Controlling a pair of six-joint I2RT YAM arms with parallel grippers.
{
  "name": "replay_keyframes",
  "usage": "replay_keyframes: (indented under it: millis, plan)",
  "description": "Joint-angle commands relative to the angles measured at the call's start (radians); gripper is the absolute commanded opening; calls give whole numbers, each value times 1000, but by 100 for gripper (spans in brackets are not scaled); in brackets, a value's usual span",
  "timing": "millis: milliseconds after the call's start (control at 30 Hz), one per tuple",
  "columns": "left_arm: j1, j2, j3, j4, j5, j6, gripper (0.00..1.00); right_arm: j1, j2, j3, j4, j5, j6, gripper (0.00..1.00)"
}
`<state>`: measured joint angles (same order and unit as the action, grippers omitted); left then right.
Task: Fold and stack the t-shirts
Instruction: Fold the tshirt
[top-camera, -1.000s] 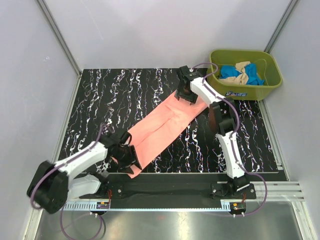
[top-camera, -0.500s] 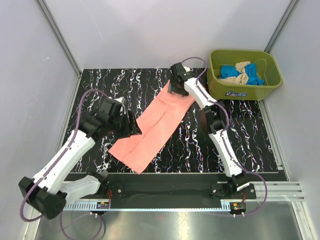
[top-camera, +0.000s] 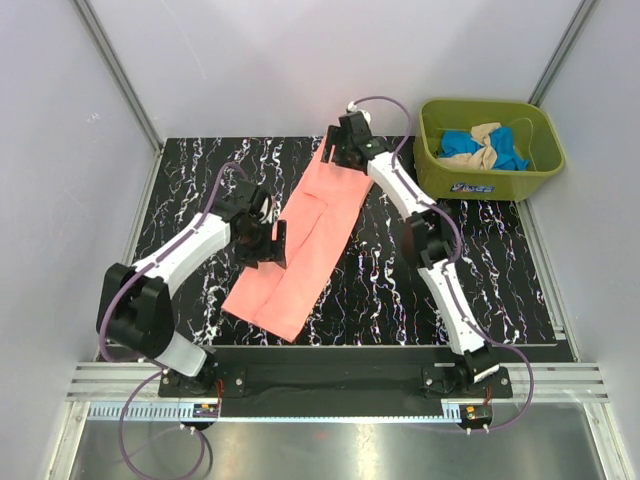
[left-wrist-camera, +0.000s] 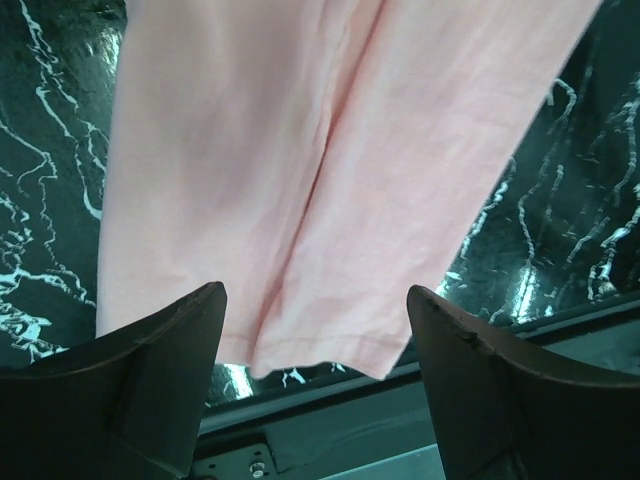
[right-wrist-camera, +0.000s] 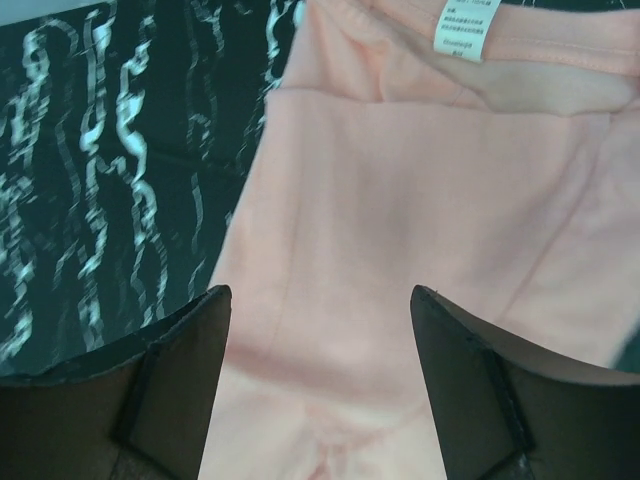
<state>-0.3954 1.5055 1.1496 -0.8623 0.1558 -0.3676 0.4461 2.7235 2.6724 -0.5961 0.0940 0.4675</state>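
Note:
The salmon-pink t-shirt (top-camera: 312, 228) lies folded into a long strip, slanting from the far middle of the table to the near left. My left gripper (top-camera: 271, 243) hovers open at the strip's left edge near its middle. In the left wrist view the shirt (left-wrist-camera: 330, 150) fills the middle of the frame, and its hem lies between the open left gripper's (left-wrist-camera: 315, 292) fingers. My right gripper (top-camera: 336, 156) is open over the far collar end. The right wrist view shows the shirt (right-wrist-camera: 420, 200) under the open right gripper (right-wrist-camera: 320, 292), with the collar label (right-wrist-camera: 467, 28) at the top. Neither gripper holds anything.
An olive-green tub (top-camera: 470, 182) stands at the far right of the black marbled table (top-camera: 200, 180). It holds a crumpled blue t-shirt (top-camera: 460, 142) and a beige one (top-camera: 486, 147). Grey walls close in the table on three sides.
My left gripper has moved from the shirt's near end to its left edge at mid-length. My right gripper has moved left and farther back. The strip has swung to a steeper slant.

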Motion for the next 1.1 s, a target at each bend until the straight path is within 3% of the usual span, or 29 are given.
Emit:
replay_keyframes:
  millis: [0,133,200,300,433,533,600,867,1067]
  plan:
    - [-2,24,-59,49,24,33,78,-10,-257,-93,-86,-116,0,80]
    - [0,62,-105,92,5,-8,79,11,-393,-287,-235,-134,39,82]
    - [0,87,-123,114,10,-19,79,37,-436,-429,-206,-116,45,83]
    - [-10,108,-160,115,14,-34,79,66,-470,-500,-133,-99,57,84]
    - [-19,136,-235,149,80,-68,79,123,-345,-346,-216,-36,11,86]
    - [-31,153,-289,196,166,-102,79,140,-231,-185,-316,42,16,100]
    - [-42,157,-316,221,209,-139,78,140,-193,-139,-326,79,20,100]
    - [-181,134,-363,370,379,-333,77,137,-114,-131,-277,182,-85,100]
    - [-299,144,-327,500,459,-479,77,120,-58,-114,-260,119,-161,100]
